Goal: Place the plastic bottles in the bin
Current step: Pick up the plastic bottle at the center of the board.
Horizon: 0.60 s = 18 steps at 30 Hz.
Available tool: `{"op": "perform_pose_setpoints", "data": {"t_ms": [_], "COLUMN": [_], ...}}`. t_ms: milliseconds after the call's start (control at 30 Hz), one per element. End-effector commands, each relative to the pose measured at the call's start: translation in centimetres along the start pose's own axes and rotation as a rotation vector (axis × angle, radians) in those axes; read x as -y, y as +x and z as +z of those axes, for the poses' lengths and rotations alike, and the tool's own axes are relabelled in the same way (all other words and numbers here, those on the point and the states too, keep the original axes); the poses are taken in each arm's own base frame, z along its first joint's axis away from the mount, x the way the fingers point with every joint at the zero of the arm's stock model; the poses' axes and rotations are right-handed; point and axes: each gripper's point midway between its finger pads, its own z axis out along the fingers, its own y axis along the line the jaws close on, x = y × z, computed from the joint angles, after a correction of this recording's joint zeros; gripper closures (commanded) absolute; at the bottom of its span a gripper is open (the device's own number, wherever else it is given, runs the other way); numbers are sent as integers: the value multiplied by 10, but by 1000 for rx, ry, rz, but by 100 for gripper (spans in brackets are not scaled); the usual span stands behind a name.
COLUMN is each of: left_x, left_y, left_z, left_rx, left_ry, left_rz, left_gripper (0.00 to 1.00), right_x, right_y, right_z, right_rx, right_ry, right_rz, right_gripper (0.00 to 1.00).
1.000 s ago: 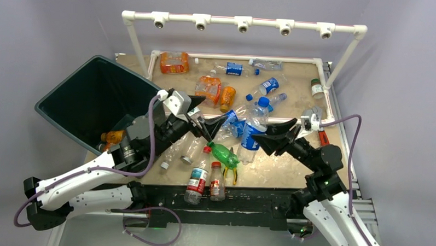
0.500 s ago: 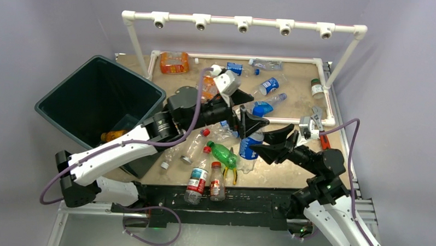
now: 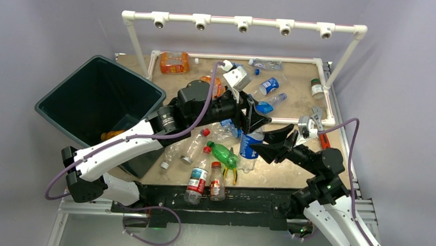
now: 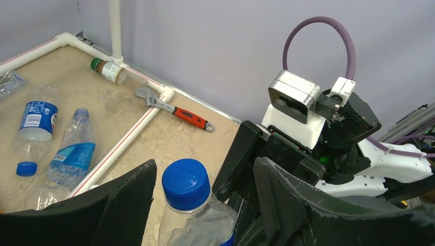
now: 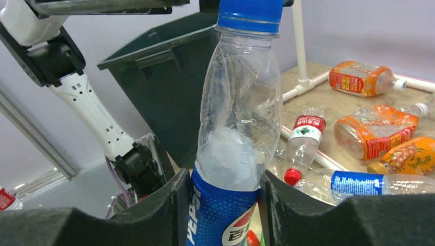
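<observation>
My right gripper (image 3: 265,142) (image 5: 223,215) is shut on the blue label of an upright clear Pepsi bottle (image 3: 250,146) (image 5: 237,128) above the table's front middle. My left gripper (image 3: 254,116) (image 4: 205,202) is open, its jaws on either side of that bottle's blue cap (image 4: 185,184) without gripping it. The dark bin (image 3: 96,94) (image 5: 164,66) stands tilted at the left, with an orange bottle (image 3: 112,134) inside. Several more bottles lie on the table: orange ones (image 3: 174,62) (image 5: 377,130), a green one (image 3: 223,154), and clear ones (image 3: 267,85) (image 4: 74,154).
A white pipe frame (image 3: 244,21) borders the back of the table. A red-handled wrench (image 3: 320,133) (image 4: 177,109) lies at the right edge. Yellow-handled pliers (image 3: 234,171) lie by the green bottle. Two red-labelled bottles (image 3: 205,180) lie at the front edge.
My left arm has swung from beside the bin to the right, and its open jaws now straddle the Pepsi bottle's cap. My right gripper has shifted slightly with the bottle.
</observation>
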Motion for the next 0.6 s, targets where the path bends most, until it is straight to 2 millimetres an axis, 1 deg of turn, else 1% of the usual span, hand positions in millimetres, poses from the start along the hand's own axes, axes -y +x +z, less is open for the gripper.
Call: {"op": "perform_pose_setpoints", "data": {"t_ms": [0, 100, 233, 300, 500, 567], "left_x": [2, 0, -3, -3, -3, -3], "left_y": [-8, -6, -2, 0, -2, -5], "left_z": [3, 6, 9, 9, 7, 6], "left_rx": [1, -6, -22, -28, -22, -17], "left_ry": [-18, -27, -36, -36, -40, -40], "left_rz": [-7, -3, 1, 1, 12, 19], "left_gripper": [34, 40, 43, 49, 77, 87], "right_x": [-9, -9, -9, -10, -11, -13], "right_y": [-22, -22, -22, -22, -22, -22], "right_z": [0, 0, 0, 0, 0, 0], "right_rx": [50, 50, 48, 47, 47, 46], "right_ry": [-13, -15, -17, -19, -26, -37], "right_rz": [-47, -47, -46, -47, -47, -46], "right_gripper": [72, 72, 72, 72, 72, 69]}}
